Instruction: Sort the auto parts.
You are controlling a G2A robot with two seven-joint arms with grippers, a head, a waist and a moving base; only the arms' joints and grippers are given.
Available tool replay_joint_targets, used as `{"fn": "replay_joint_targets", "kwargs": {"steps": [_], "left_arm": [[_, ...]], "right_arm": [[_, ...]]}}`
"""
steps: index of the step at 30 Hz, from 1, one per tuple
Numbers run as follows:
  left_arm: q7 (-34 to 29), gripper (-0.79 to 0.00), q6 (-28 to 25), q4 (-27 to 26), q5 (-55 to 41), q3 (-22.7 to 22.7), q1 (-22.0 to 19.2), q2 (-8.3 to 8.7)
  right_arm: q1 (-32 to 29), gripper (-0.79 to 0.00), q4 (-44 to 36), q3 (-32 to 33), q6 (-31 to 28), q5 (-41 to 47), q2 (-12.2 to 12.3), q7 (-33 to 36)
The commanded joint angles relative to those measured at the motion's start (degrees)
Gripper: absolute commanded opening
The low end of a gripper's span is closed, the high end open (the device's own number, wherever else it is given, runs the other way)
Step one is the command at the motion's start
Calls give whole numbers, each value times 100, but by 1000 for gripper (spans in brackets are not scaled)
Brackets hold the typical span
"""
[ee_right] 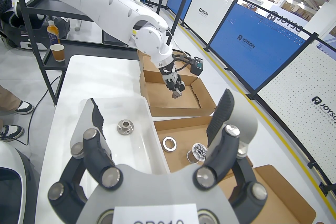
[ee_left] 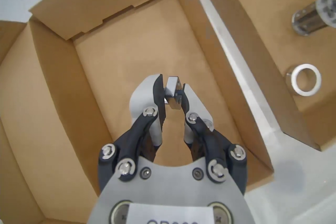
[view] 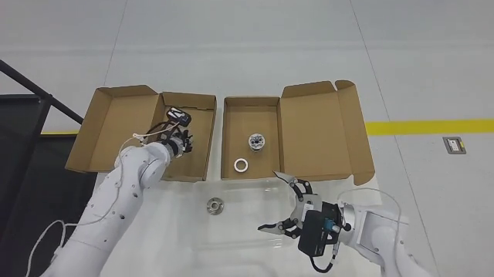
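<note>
My left gripper [ee_left: 172,95] is shut on a small metal block [ee_left: 173,93] and hangs over the bare floor of the left cardboard box [ee_left: 47,93]; the same gripper [ee_right: 176,93] shows far off in the right wrist view. The right box [view: 235,134] holds a metal ring [view: 241,165] and a cylindrical hub part [view: 255,140]. A flanged metal bushing [view: 214,207] lies in the white tray [ee_right: 141,109] near the front. My right gripper [view: 284,204] stands open above the tray's right side with nothing between its fingers.
Both boxes have their lid flaps [view: 108,126] folded outward, the right one [view: 320,130] spread wide. A black side shelf [ee_right: 78,45] with a paper cup [ee_right: 57,52] and a bottle [ee_right: 52,31] stands beyond the table's left end. Fenced panels line the far side.
</note>
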Motion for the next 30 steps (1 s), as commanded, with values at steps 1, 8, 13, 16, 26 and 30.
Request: {"fn": "replay_joint_targets", "kwargs": {"steps": [1, 8, 13, 16, 26, 30], "left_arm": [[117, -785, 141, 388, -8, 84, -137, -85], [517, -785, 621, 1310, 131, 285, -465, -364], [661, -566, 627, 1625, 71, 278, -569, -485], [715, -314, 611, 1715, 97, 253, -610, -531], [826, -314, 445, 1385, 268, -49, -538, -515], [783, -409, 224, 834, 364, -293, -356, -421]], "right_arm": [[0, 0, 0, 0, 0, 0, 0, 0], [0, 0, 0, 0, 0, 0, 0, 0], [0, 0, 0, 0, 0, 0, 0, 0], [0, 0, 0, 0, 0, 0, 0, 0], [0, 0, 0, 0, 0, 0, 0, 0], [0, 0, 0, 0, 0, 0, 0, 0]]}}
